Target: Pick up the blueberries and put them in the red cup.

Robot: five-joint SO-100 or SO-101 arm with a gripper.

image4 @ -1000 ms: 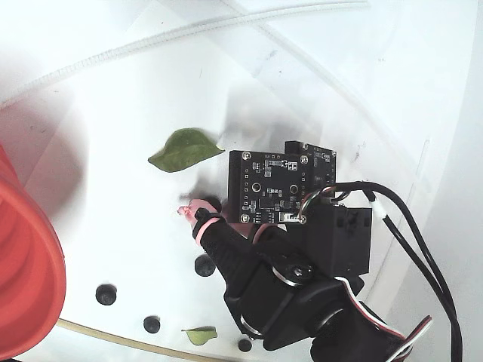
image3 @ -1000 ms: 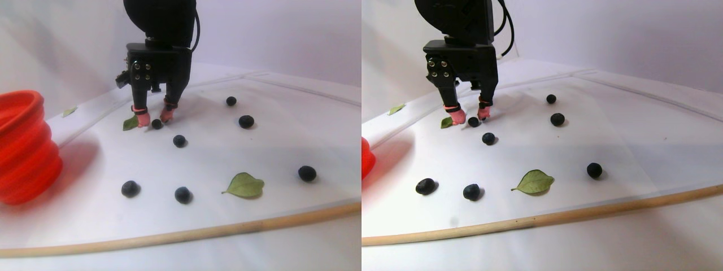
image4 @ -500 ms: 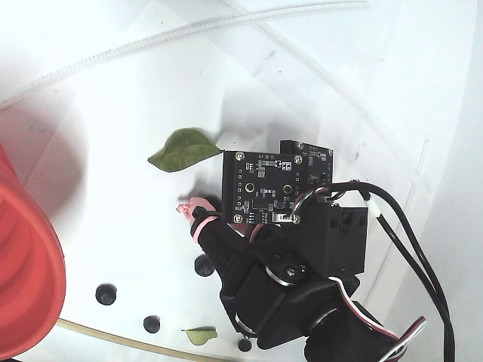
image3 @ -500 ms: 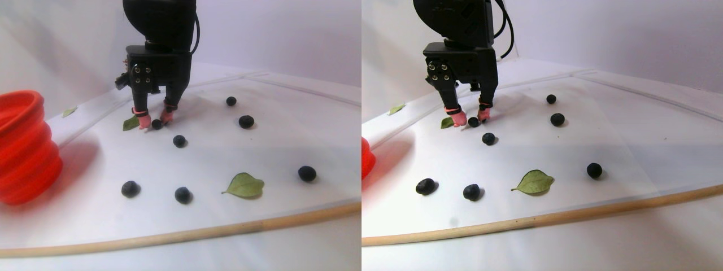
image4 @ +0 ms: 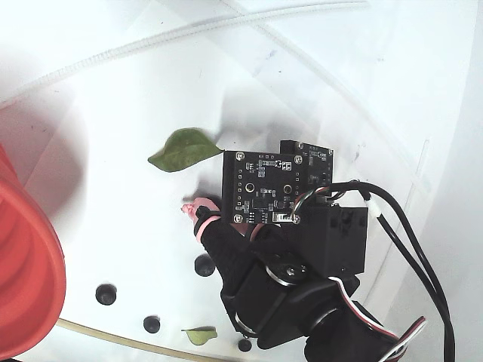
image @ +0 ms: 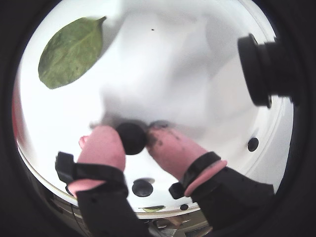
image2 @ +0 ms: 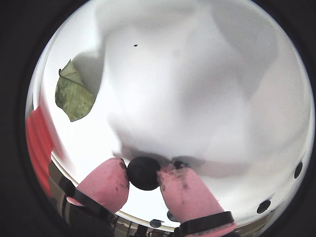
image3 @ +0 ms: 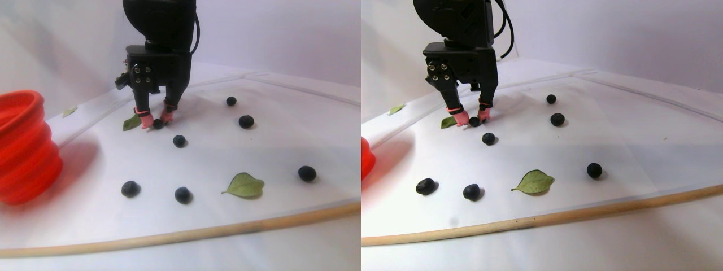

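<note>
My gripper (image: 132, 133) has pink-padded fingers shut on one dark blueberry (image: 131, 138), which touches both pads; it also shows in another wrist view (image2: 143, 173). In the stereo pair view the gripper (image3: 155, 121) holds this berry (image3: 157, 123) low at the white sheet, beside a green leaf (image3: 131, 122). Several other blueberries lie loose on the sheet, the nearest (image3: 179, 141) just to the right. The red cup (image3: 22, 147) stands at the far left; it also fills the left edge of the fixed view (image4: 23, 279).
A green leaf (image: 71, 52) lies ahead of the fingers. Another leaf (image3: 244, 185) lies near the front, and a small one (image3: 69, 112) at the back left. A wooden strip (image3: 186, 234) edges the sheet's front. A black camera body (image: 261, 69) juts in at the right.
</note>
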